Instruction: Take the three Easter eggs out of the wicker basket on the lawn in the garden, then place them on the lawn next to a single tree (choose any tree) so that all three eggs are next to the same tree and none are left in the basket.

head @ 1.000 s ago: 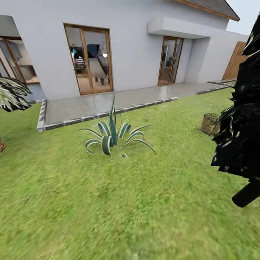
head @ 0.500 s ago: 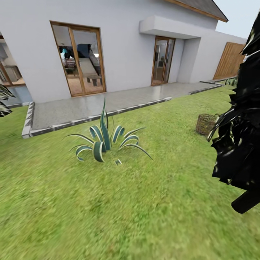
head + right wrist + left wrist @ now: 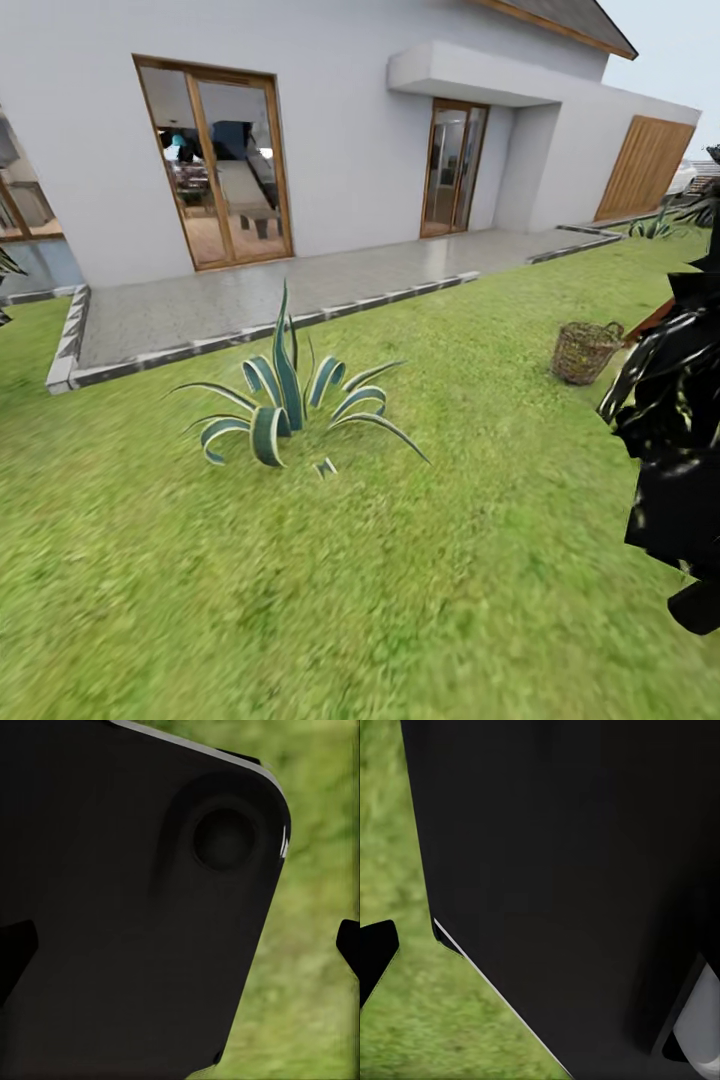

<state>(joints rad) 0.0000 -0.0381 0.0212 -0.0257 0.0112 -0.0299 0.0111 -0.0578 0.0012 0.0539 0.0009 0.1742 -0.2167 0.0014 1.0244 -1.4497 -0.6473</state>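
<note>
The view has swung and drawn closer, so the wicker basket (image 3: pixel 585 351) now stands clear on the lawn (image 3: pixel 400 560), at about three o'clock from the striped agave (image 3: pixel 285 405), beside black foliage (image 3: pixel 675 440). Its contents are probably hidden. It lies on the right arm's side. Neither pincer's state can be told. No writing is legible.

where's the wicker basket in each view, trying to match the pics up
Head view: wicker basket stands on the lawn at right of middle, beside the black-leaved tree.
Left wrist view: not in the picture.
Right wrist view: not in the picture.
Shared landmark: the green lawn, seen in all three.
</note>
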